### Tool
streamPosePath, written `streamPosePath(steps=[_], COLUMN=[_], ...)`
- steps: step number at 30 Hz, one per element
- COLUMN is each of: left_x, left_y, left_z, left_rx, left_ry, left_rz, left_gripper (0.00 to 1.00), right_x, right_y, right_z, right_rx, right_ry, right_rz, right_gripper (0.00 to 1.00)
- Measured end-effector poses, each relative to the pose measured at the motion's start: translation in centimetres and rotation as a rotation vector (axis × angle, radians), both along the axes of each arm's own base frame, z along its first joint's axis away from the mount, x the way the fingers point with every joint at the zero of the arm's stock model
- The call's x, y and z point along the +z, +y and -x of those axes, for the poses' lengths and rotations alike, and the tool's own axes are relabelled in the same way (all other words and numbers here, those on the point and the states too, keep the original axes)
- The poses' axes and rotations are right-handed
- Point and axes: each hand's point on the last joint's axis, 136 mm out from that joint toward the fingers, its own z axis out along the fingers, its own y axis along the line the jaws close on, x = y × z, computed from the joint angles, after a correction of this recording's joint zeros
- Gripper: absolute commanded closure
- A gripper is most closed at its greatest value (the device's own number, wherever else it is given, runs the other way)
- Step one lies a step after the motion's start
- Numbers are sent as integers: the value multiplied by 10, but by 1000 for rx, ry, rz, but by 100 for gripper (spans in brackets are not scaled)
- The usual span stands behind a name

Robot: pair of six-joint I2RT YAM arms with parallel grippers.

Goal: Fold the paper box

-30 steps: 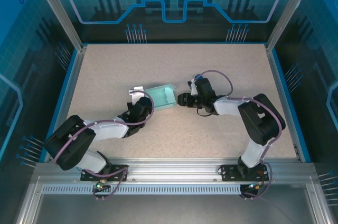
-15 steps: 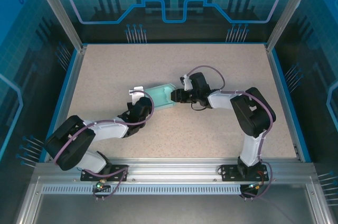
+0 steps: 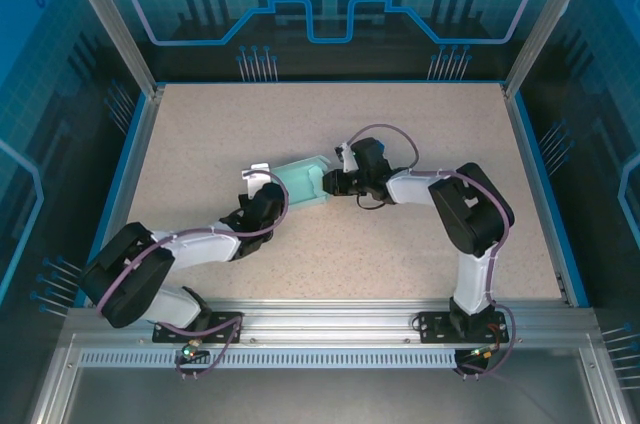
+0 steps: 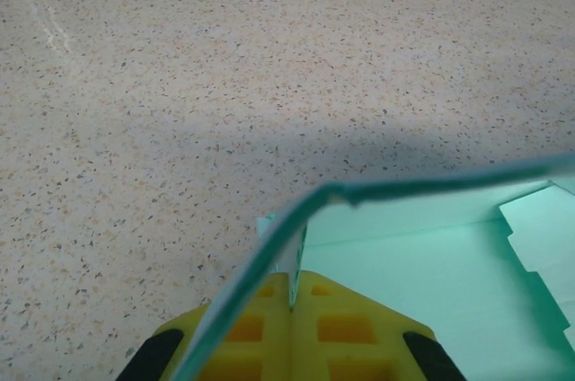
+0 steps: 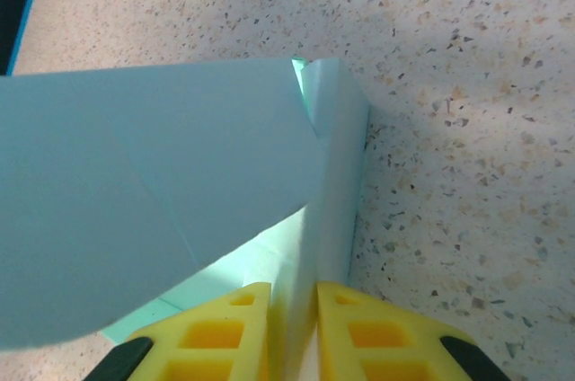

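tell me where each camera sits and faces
top external: above and behind the arms, looking down at the speckled beige table; both arms, left gripper and right gripper on the pale sky-blue card paper box.
left wrist: on the left arm, facing past its yellow pads into the box.
right wrist: on the right arm, past its yellow pads at the box's outer corner.
Shared: box and table.

paper box [image 3: 303,182] on table [image 3: 200,134], centre — jaws either side
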Motion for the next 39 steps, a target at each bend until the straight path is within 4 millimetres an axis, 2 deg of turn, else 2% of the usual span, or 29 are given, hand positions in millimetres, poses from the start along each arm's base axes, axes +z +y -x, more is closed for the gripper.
streamPosePath(steps=[9,17,27,35,39], left_x=[1,3,3,3,4], left_y=[1,1,7,8,5], left_z=[1,5,7,6,6], left_rx=[10,10,31,33,22], left_ry=[25,42,60,60,60], left_rz=[25,36,34,36,45], left_gripper=[100,100,100,100,100], right_x=[0,-2,5,6,-2], right_y=[6,5,2,2,1], right_z=[-1,-3,-8,-10,-10], right_rx=[-56,-101,-170,-175,-145], right_ry=[-56,-92,-175,-185,-145], right_rz=[197,362,525,530,482], right_gripper=[81,88,92,85,82])
